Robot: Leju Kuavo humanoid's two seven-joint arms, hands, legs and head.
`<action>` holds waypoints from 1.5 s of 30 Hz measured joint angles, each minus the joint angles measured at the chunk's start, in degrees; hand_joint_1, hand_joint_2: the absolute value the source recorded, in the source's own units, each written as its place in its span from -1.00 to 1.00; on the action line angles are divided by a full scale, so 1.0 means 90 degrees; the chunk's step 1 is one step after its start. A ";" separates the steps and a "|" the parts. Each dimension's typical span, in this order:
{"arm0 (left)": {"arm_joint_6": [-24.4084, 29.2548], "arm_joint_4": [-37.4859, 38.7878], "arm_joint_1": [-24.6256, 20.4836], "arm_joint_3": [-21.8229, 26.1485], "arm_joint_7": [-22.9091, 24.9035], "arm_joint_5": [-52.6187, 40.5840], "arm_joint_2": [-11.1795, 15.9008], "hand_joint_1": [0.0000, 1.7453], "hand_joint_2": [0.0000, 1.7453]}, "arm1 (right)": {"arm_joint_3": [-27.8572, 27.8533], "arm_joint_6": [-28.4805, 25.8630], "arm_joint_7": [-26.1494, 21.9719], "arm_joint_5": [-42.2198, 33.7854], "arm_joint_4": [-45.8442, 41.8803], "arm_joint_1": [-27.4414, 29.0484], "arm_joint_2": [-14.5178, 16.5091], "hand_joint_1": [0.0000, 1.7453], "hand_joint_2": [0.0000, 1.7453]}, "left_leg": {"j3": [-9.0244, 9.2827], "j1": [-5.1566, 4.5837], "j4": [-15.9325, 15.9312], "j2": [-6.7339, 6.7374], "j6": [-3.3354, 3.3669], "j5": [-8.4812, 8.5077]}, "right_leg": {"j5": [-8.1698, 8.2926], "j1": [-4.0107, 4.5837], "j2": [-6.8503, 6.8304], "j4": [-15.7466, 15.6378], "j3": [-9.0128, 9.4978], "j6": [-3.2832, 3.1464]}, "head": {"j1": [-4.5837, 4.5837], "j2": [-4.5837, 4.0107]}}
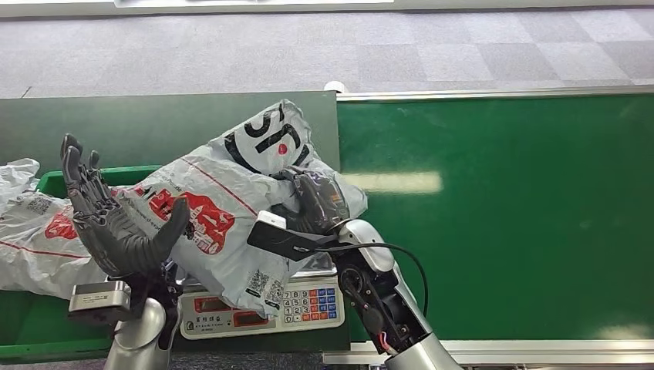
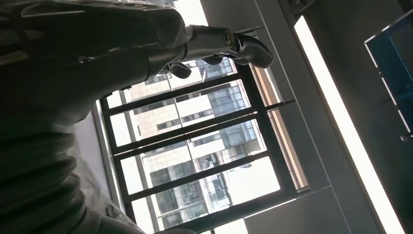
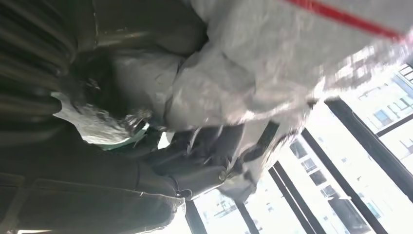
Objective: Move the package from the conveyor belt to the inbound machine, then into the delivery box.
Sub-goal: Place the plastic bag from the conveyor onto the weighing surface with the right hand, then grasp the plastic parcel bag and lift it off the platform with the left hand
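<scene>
A grey plastic package (image 1: 224,208) with red print and a black logo lies across the weighing scale (image 1: 305,302), its left part hanging over the green delivery box (image 1: 46,185). My right hand (image 1: 318,199) grips the package's right edge; in the right wrist view its fingers (image 3: 195,170) close into the crumpled plastic of the package (image 3: 272,63). My left hand (image 1: 108,220) is raised beside the package's left end with fingers spread and nothing in it. In the left wrist view the left hand's fingers (image 2: 229,44) stretch out toward windows.
The green conveyor belt (image 1: 501,208) fills the right side, with a metal rail along its near edge. Another grey package (image 1: 35,231) with red print lies in the delivery box at the left. A dark green panel (image 1: 154,123) stands behind the scale.
</scene>
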 joint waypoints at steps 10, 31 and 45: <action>-0.0026 -0.0023 0.0008 0.0009 0.0004 0.0017 0.0045 -1.00 1.00 | -0.0027 -0.0323 -0.0228 -0.0450 0.0027 0.0023 -0.0032 -1.00 1.00 | 0.0002 0.0001 0.0000 0.0000 0.0000 0.0000 | 0.0000 0.0001 0.0001 0.0000 -0.0003 0.0000 | 0.0000 0.0000; -0.0705 0.0442 -0.0016 -0.0017 0.1201 -0.1057 0.0098 -1.00 1.00 | -0.0964 -0.0468 -0.1528 -0.2477 -0.2049 0.0938 -0.0308 -1.00 1.00 | 0.0001 0.0000 0.0001 0.0005 -0.0001 -0.0001 | 0.0000 -0.0001 0.0008 -0.0002 -0.0009 0.0000 | 0.0000 0.0000; -0.1032 0.1844 -0.0304 -0.0033 0.4312 -0.4333 0.0110 -1.00 1.00 | -0.1072 -0.0514 -0.1724 -0.2826 -0.3284 0.1512 -0.0362 -1.00 1.00 | 0.0001 0.0000 0.0001 0.0008 -0.0001 -0.0002 | 0.0001 0.0000 0.0009 -0.0002 -0.0007 -0.0001 | -0.0001 0.0000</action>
